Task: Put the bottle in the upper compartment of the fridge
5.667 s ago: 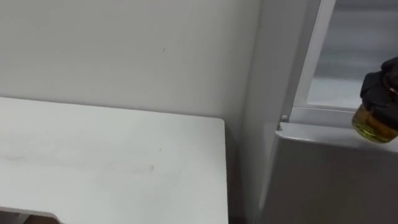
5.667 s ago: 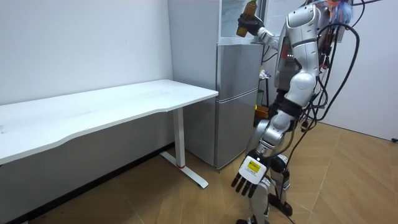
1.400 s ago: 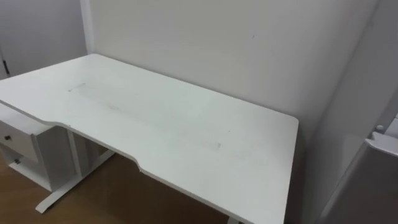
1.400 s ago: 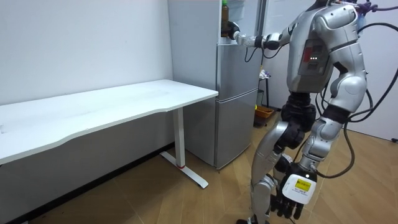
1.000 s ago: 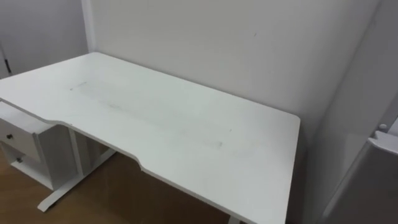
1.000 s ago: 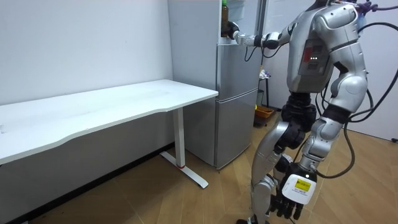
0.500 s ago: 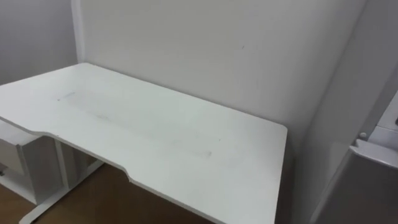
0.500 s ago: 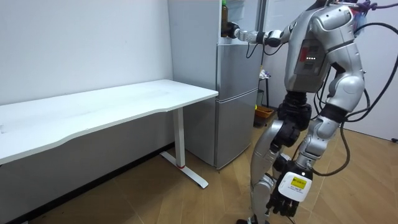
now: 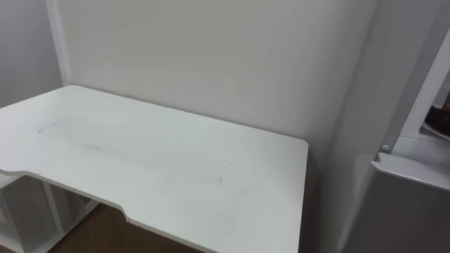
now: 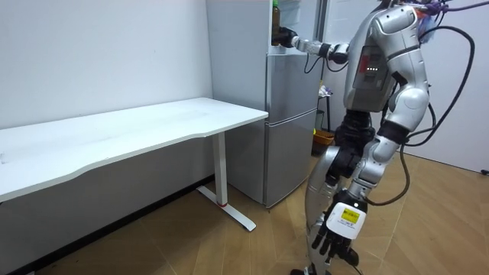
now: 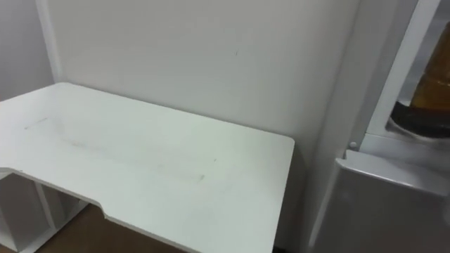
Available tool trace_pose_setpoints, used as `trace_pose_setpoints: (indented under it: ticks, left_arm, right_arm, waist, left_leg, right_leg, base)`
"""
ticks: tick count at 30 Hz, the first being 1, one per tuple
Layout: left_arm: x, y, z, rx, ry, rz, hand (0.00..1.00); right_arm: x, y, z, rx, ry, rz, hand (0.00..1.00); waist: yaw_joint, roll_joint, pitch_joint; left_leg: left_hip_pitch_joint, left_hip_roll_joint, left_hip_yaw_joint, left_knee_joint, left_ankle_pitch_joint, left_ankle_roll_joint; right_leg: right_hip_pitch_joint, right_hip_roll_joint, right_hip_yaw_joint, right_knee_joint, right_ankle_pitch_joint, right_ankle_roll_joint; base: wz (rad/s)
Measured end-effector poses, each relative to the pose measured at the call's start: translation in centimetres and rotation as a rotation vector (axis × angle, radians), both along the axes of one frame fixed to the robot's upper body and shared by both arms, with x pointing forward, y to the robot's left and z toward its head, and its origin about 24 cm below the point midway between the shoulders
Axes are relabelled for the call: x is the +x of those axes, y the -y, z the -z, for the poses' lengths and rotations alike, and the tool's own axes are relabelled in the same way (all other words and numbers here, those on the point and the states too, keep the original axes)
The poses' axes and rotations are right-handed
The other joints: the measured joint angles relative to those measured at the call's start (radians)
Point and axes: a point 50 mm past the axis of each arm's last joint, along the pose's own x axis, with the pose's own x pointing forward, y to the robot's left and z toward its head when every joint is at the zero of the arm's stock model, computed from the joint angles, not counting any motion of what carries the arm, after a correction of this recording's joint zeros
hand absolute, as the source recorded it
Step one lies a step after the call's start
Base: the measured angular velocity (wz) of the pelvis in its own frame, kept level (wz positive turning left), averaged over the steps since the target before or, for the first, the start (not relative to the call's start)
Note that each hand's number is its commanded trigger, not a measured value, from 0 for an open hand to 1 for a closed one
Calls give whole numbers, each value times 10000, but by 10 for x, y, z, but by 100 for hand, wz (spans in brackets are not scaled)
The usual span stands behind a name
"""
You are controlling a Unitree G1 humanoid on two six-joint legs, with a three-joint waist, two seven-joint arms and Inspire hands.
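In the room view I stand facing the grey fridge (image 10: 291,122) with my right arm stretched into its open upper compartment. The amber bottle (image 10: 276,15) with a green cap stands upright inside it. My dark right hand (image 10: 285,37) is at the bottle's foot. In the right eye view the bottle (image 11: 430,83) shows at the right edge, with the right hand (image 11: 420,118) lying stretched across its lower part. My left hand (image 10: 330,243) hangs low beside my legs with its fingers straight and holds nothing.
A long white desk (image 9: 162,161) stands against the wall, its end close to the fridge's left side. The shut lower fridge door (image 9: 411,204) is below the open compartment. Wooden floor (image 10: 229,244) lies around me.
The eye view has swung right, bringing the fridge opening into sight. My body has turned a little and the hanging left hand has swung towards the room view's left. The bottle and right hand have stayed put.
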Motion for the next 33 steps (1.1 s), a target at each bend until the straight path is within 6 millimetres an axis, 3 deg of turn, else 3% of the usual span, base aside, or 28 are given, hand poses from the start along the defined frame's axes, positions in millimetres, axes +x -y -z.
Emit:
trace_pose_setpoints:
  ticks: [9, 13, 16, 25, 28, 33]
  left_arm:
    - [-5, 2, 2, 83, -316, 210, 0]
    - [-6, 10, 5, -136, -365, 68, 0]
    - [-7, 11, 6, -180, -407, 30, 0]
    - [-3, 12, 6, -151, -244, 137, 0]
    - [-4, 13, 6, -183, -103, 85, 0]
    - [-4, 21, 9, -395, 21, 7, 0]
  right_arm:
    - [-14, -4, 5, -81, 79, -570, 0]
    - [-20, -4, 14, -125, -115, -649, 0]
    - [-26, -8, 17, -154, 8, -670, 0]
    - [-31, -17, 17, -857, 99, -534, 0]
    - [-40, -22, 10, -1111, 663, -289, 0]
    - [-61, -25, 12, -1343, 1350, 381, 0]
  waist:
    - [-111, 22, -8]
    - [-156, 76, 31]
    - [-230, 80, 28]
    - [-533, 199, -50]
    - [-548, 262, -70]
    - [-645, 318, -29]
  left_leg:
    - [108, 2, 82, -110, -6, 0]
    - [186, 2, 82, -144, -14, 5]
    - [241, 2, 110, -137, -18, 0]
    - [442, 5, 386, -165, -95, 28]
    - [561, 17, 496, -274, -100, 21]
    - [622, 23, 625, -264, -176, 37]
  right_leg:
    - [110, -15, 62, 33, -7, 13]
    - [161, -17, 64, 23, -11, 18]
    - [160, -19, 145, 7, -85, 132]
    - [162, -47, 478, 37, -70, 107]
    - [168, -47, 614, 63, -65, 98]
    - [153, -84, 668, 92, -65, 98]
  base:
    - [-2]
    - [0]
    - [-2]
    - [-9]
    - [-10]
    - [-8]
